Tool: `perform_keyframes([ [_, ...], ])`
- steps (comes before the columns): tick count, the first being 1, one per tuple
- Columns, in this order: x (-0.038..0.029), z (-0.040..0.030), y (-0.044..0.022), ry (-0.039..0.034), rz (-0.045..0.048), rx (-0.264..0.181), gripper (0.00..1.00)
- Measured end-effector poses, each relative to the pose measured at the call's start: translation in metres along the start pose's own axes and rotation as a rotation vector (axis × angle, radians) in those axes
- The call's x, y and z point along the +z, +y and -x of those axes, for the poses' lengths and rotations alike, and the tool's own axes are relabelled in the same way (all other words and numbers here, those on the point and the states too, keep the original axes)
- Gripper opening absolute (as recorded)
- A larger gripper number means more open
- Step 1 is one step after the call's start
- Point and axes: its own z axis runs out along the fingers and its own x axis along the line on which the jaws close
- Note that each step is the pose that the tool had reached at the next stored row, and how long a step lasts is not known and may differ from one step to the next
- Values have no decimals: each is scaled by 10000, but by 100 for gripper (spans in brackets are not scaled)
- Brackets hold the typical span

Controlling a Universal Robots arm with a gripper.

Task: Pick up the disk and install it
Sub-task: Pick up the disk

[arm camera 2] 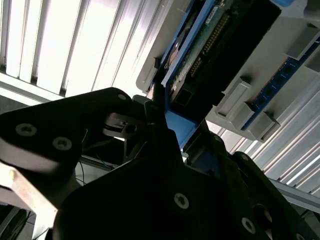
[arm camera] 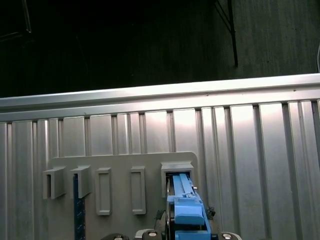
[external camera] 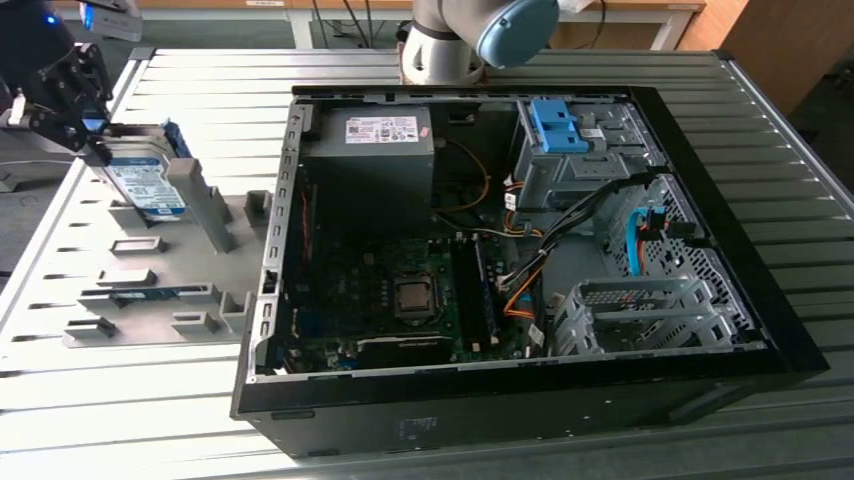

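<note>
We see the end effector [external camera: 94,140] at the exterior view's far left, its jaws clamped on the upper edge of the blue caddy [arm camera: 187,210] that frames the disk [external camera: 144,185]. The disk stands on edge with its lower end at a slot of the grey holder plate [external camera: 160,290], which lies on the ribbed metal counter [external camera: 120,420]. We cannot tell whether it sits in the slot or hangs just above it. We judge the disk stiff and fairly heavy for its size, with smooth metal faces that would slip, and easily harmed by knocks. In the second wrist view its bare circuit board [arm camera 2: 220,35] faces out, so we would keep off that side. The plastic caddy rim looks like the right hold, though it may flex a little. The disk's white-and-blue label carries print too small for us to read. To the exterior view's right of the holder lies the open computer case [external camera: 747,330]. Inside it, the dark power-supply box [external camera: 374,180] bears a white sticker [external camera: 382,129], equally unreadable, and a bare blue bracket [external camera: 558,125] sits at the far side.
</note>
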Motion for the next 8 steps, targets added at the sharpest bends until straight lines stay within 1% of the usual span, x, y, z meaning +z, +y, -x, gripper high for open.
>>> perform_keyframes([
  [6, 2, 0, 0, 27, -4, -8, 37],
  [8, 3, -3, 0, 30, -3, -130, 37],
])
